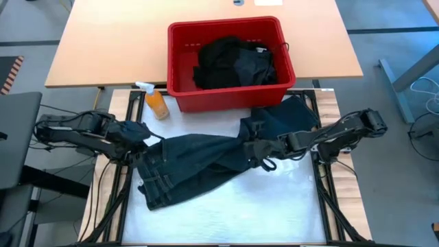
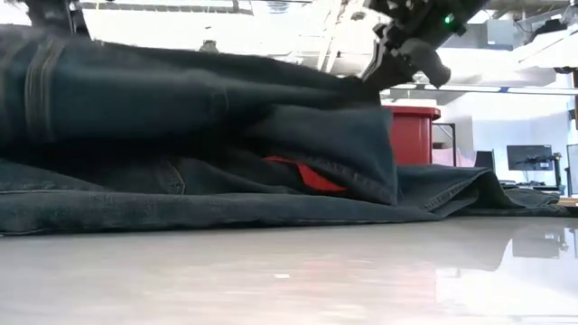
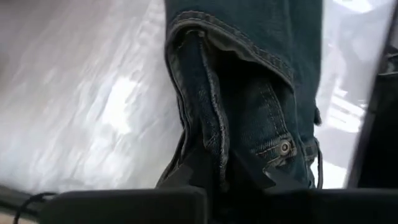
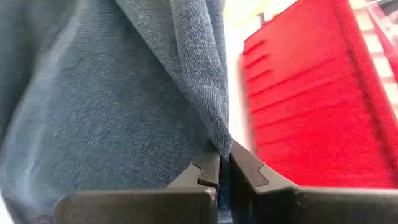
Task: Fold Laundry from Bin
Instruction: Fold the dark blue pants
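A pair of dark blue jeans [image 1: 192, 165] stretches across the white table top between my two grippers. My left gripper [image 1: 142, 137] is shut on its waist end at the left. My right gripper [image 1: 255, 147] is shut on a leg near the middle of the table. The upper part hangs raised in the low view [image 2: 181, 81]; the lower part [image 2: 226, 208] rests on the table. One leg end [image 1: 288, 116] lies in front of the bin. The red bin [image 1: 233, 95] stands at the far side with dark laundry [image 1: 233, 65] inside. My left gripper pinches a thick seamed fold [image 3: 217, 146] at the jeans' waist end, beside a pocket rivet [image 3: 284, 147], between its two fingers. It comes slanting down from the table's left. The denim hangs away below the fingers. My right gripper pinches a fold of the leg's denim [image 4: 221, 134] between its two fingers [image 4: 249, 171]. It reaches in from the table's right, slanting down. The held fold [image 2: 361, 90] is lifted clear, and cloth drapes from it down to the table.
An orange spray bottle [image 1: 156, 103] lies left of the bin's near corner. A wooden table [image 1: 103, 48] runs behind and under the bin. Bare white table top [image 1: 240, 213] lies toward the near edge. Black frame rails [image 1: 329, 199] run along both sides.
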Tool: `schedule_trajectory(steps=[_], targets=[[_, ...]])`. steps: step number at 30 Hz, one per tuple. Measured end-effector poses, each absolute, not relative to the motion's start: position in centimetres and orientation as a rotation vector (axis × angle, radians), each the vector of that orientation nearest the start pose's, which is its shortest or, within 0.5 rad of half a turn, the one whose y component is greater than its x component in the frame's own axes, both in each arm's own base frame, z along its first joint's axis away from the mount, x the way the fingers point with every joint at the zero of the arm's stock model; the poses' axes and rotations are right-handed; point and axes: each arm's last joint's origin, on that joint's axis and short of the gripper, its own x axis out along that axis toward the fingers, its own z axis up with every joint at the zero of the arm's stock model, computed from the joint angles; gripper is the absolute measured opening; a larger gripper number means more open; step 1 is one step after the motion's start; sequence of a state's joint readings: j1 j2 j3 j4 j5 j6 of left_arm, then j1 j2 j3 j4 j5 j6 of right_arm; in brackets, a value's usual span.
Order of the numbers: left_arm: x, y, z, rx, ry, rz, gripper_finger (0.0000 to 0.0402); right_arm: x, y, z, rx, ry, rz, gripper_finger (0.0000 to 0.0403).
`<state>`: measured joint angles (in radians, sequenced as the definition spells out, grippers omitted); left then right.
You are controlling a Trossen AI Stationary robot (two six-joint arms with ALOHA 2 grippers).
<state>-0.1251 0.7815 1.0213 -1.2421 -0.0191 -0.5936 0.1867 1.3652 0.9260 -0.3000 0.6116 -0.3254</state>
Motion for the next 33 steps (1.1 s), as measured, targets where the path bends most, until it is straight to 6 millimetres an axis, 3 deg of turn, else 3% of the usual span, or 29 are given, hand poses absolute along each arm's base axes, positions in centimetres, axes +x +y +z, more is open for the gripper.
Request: schedule_trajectory(steps=[8,14,21,33], targets=[[11.8,-1.6,28.3,-0.449,1.175,0.239,0.0137,29.7,3.8,21.2,-0.61,0.882,-0.218,0.0033],[13.4,-2.8,27.5,-0.536,1.155,0.067,0.019,30.5,3.5,19.2,-0.619,0.948,-0.208,0.0035],[14.5,-4.6,24.7,-0.409,1.047,0.074,0.0198,30.6,3.3,19.4,-0.577,0.932,-0.207,0.0035],[15.4,-5.3,18.8,-0.355,1.176,0.185,0.0198,30.8,3.3,19.5,-0.563,0.907,-0.196,0.0034]])
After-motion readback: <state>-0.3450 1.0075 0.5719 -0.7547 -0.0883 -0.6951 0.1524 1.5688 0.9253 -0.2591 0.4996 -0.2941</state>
